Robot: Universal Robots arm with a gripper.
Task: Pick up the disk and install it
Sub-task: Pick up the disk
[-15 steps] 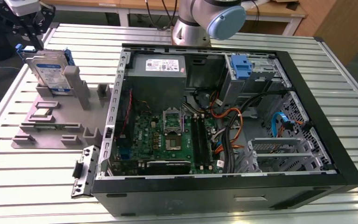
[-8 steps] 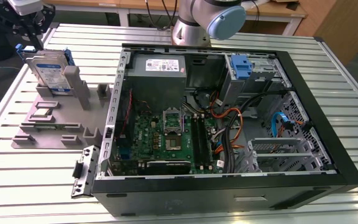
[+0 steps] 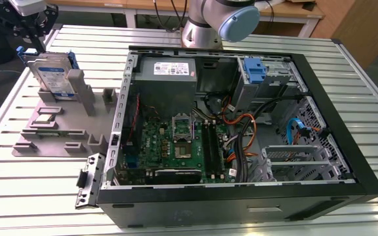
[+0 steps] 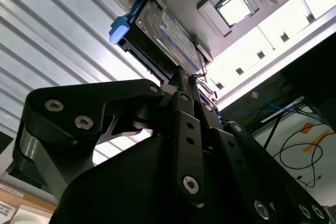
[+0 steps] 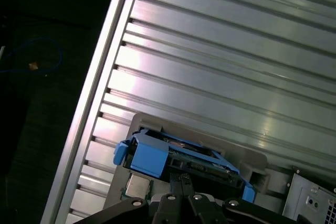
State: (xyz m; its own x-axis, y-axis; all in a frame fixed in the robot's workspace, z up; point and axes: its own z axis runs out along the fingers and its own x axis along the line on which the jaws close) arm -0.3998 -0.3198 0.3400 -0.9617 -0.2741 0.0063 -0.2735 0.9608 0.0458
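The disk (image 3: pixel 49 76), a silver drive with a white-and-blue label in a blue carrier, stands on edge in a grey holder (image 3: pixel 51 140) at the exterior view's left. My gripper (image 3: pixel 38 45) hangs right above its top edge. In both wrist views the disk (image 4: pixel 168 30) (image 5: pixel 157 156) lies just beyond my fingertips. The gripper (image 4: pixel 182 74) (image 5: pixel 184 178) is shut, its fingers pressed together with nothing between them. Whether the tips touch the carrier I cannot tell.
An open computer case (image 3: pixel 346 147) lies on the slatted metal table (image 3: pixel 31 196), with a blue bracket (image 3: pixel 255 69) in its far bay. A processor chip (image 3: pixel 47 118) rests on the holder. The arm's base (image 3: pixel 205 24) stands behind the case. The table edge runs close beside the holder.
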